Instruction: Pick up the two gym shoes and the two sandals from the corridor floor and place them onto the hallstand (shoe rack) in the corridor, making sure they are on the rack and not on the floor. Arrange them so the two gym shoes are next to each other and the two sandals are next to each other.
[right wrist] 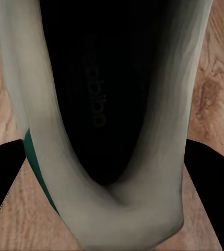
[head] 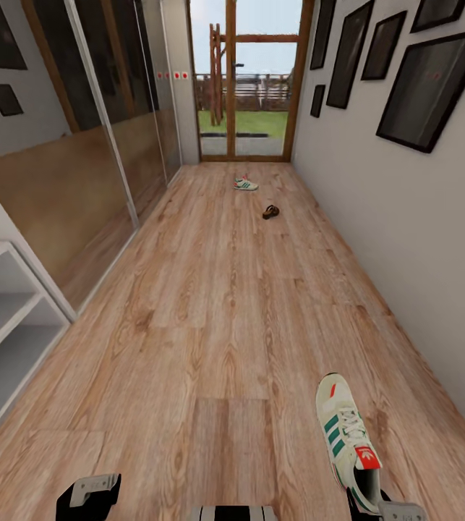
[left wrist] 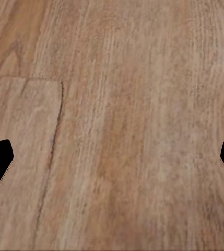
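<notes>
White low-top gym shoe with green side stripes and a red tongue label (head: 346, 438) sits in your right gripper (head: 377, 506), pinched at the heel, toe pointing down the corridor above the light brown wood-plank floor (head: 218, 304). Your left gripper (left wrist: 112, 157) hangs spread over bare planks. Far ahead, a second striped gym shoe (head: 245, 184) and a dark brown sandal (head: 270, 211) lie near the glass door (head: 246, 79). At your left stands the light grey shelved hallstand (head: 1, 318).
</notes>
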Controlling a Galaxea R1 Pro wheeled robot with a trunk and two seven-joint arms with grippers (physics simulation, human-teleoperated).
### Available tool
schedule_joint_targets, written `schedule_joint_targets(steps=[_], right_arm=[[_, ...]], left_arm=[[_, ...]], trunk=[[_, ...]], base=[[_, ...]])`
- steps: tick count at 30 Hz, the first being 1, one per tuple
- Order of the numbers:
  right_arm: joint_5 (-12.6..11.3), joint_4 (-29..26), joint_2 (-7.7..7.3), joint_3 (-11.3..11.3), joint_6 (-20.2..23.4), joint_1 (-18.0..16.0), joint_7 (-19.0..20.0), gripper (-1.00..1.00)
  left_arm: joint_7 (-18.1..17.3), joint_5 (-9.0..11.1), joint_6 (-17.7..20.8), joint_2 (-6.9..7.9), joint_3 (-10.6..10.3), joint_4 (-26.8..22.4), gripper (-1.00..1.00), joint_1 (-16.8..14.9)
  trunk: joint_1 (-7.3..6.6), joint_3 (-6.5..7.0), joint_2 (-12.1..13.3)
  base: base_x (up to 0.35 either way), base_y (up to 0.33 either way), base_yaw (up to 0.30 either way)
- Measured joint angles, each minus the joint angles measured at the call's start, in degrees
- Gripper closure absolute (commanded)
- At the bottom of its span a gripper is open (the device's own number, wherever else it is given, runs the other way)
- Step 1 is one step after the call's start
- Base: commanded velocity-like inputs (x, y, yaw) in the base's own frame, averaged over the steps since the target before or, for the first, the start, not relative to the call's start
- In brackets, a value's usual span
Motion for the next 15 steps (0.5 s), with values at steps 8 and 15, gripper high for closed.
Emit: schedule_joint_targets(steps=[8, 15], right_arm=[[0.0, 0.0, 0.0, 0.0, 0.0, 0.0, 0.0, 1.0], [0.0, 0.0, 0.0, 0.0, 0.0, 0.0, 0.0, 1.0]], left_arm=[[0.0, -0.06, 0.0, 0.0, 0.0, 0.11, -1.0, 0.02], [0.0, -0.06, 0.0, 0.0, -0.01, 0.11, -1.0, 0.02]], trunk=[[-1.56, 2.2, 2.81], [-3.09, 4.09, 5.62]], base=[[0.0, 0.0, 0.0], [0.0, 0.0, 0.0]])
